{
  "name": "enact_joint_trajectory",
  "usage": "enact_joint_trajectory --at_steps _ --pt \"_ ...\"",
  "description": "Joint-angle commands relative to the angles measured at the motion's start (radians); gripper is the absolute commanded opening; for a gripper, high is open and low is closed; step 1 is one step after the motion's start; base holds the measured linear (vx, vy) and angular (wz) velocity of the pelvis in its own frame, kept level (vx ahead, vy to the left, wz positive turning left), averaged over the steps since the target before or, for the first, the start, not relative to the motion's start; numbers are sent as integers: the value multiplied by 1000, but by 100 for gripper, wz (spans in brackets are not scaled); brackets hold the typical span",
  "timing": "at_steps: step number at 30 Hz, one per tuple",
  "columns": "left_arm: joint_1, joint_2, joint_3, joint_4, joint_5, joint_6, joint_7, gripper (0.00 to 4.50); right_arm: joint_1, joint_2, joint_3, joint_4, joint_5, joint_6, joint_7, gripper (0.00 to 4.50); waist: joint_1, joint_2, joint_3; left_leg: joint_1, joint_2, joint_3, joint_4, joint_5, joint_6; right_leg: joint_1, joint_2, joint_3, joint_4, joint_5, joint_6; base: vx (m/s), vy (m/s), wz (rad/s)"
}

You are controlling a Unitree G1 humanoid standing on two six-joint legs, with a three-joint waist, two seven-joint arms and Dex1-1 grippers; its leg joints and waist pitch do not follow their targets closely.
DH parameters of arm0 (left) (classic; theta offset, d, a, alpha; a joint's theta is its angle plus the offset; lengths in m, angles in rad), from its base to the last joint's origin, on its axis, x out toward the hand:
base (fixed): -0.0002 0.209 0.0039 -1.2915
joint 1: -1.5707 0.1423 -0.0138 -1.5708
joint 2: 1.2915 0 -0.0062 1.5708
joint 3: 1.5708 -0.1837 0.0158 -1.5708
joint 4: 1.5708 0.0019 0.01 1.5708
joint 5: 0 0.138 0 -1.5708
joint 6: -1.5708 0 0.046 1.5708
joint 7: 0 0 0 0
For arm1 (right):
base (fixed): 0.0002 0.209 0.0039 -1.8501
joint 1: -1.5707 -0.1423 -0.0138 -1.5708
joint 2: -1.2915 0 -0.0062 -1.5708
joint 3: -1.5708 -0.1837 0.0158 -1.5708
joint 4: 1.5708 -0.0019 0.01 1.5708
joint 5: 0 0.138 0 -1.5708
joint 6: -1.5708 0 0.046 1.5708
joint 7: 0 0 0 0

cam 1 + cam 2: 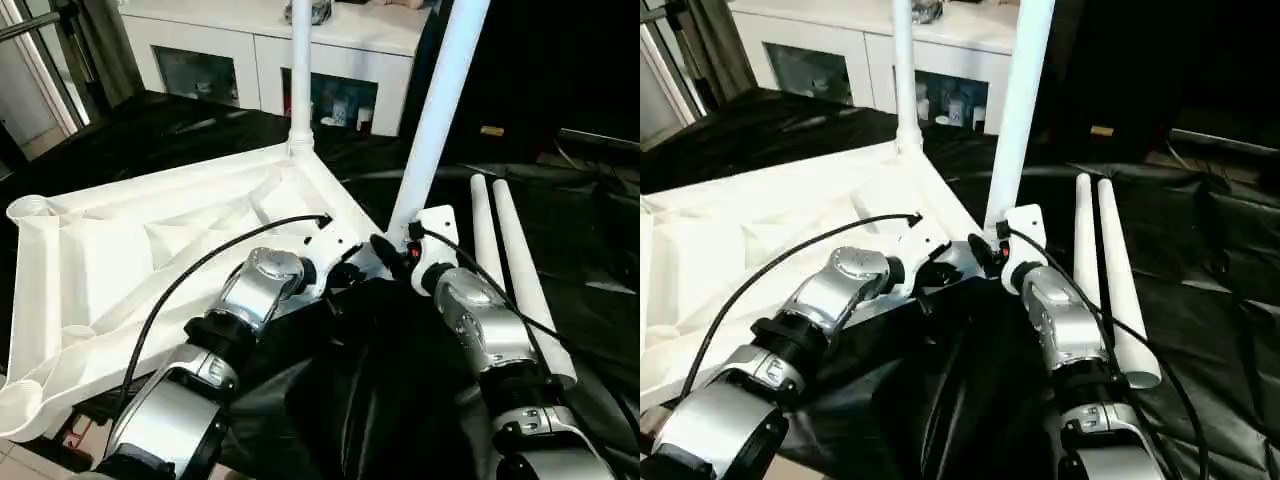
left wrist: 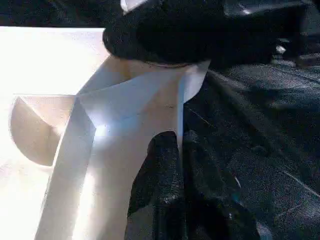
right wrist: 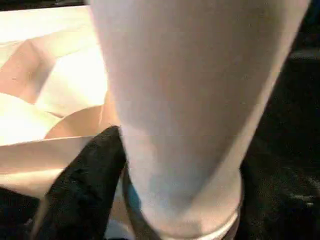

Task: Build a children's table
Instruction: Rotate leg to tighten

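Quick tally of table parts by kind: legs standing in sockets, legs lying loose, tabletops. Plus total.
Legs standing in sockets: 2, the far leg and the near leg
Legs lying loose on the black cloth: 2, one leg beside the other leg
Tabletops: 1, the tabletop, ribbed side up
Total: 5

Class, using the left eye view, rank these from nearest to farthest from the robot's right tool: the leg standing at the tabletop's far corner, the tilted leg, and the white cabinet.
1. The tilted leg, right at the right tool, rising from the tabletop's near corner.
2. The leg standing at the far corner, farther back and to the left.
3. The white cabinet, behind the table.
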Motion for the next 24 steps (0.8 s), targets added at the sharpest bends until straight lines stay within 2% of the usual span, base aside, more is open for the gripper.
enact_joint_trajectory --at_steps 1,4,7,10,11,12,14,15,17,18,20,21,24 --pt "-19 -27 20 -46 -52 -84 -14 0 15 37 110 14 -2 6 106 341 -2 -14 -63 0 29 -8 -71 -165 38 53 -75 39 -81 -243 -168 0 0 0" --pt "0 1 11 -62 -48 -97 -51 0 21 -1 120 4 -3 -16 160 341 -2 -15 -63 0 30 -9 -72 -168 38 55 -76 39 -82 -263 -160 0 0 0" --pt "41 56 -2 -109 -49 -117 -121 0 48 -77 144 -43 9 -42 294 341 -1 -18 -62 -3 32 -7 -70 -158 54 56 -77 40 -81 -250 -159 0 0 0" --pt "88 108 -13 -183 -73 -127 -220 0 71 -140 152 -93 32 -48 411 341 -1 -17 -63 -2 34 -7 -70 -143 63 54 -76 40 -78 -234 -166 0 0 0" --pt "100 120 -17 -205 -81 -128 -246 0 76 -152 153 -104 37 -48 432 341 -3 -20 -64 -7 35 -8 -70 -132 71 59 -76 39 -74 -212 -175 0 0 0" --pt "119 140 -27 -239 -89 -127 -287 0 80 -168 152 -115 39 -49 461 341 0 -16 -63 -3 39 -8 -69 -135 71 54 -77 40 -73 -206 -183 0 0 0" --pt "145 171 -43 -285 -97 -127 -342 0 84 -190 154 -128 42 -47 499 341 -2 -14 -64 0 38 -6 -68 -134 72 51 -74 39 -72 -198 -195 0 0 0" --pt "158 187 -50 -305 -100 -127 -367 0 87 -203 159 -135 45 -49 522 341 -3 -20 -65 -1 37 -5 -67 -126 73 53 -74 40 -70 -183 -200 0 0 0" --pt "167 200 -54 -320 -102 -127 -386 0 89 -216 166 -140 48 -52 546 341 -2 -14 -63 -1 40 -5 -69 -133 75 50 -73 39 -68 -180 -209 0 0 0" --pt "181 221 -58 -340 -104 -126 -417 0 94 -234 177 -154 53 -48 587 341 1 -14 -63 5 40 -1 -66 -143 76 45 -72 40 -69 -180 -214 0 0 0" --pt "190 235 -58 -353 -104 -125 -431 0 97 -245 184 -163 55 -46 609 341 3 -16 -63 1 41 -3 -68 -133 75 49 -73 38 -66 -168 -215 0 0 0" --pt "190 235 -58 -353 -104 -125 -431 0 97 -245 184 -163 55 -46 609 325 2 -15 -64 -1 41 -3 -67 -131 75 49 -73 38 -64 -164 -215 0 0 0" --pt "203 254 -54 -380 -111 -108 -450 0 100 -249 189 -176 68 -30 640 316 0 -16 -62 -2 40 -3 -68 -150 69 48 -75 37 -68 -197 -209 0 0 0"
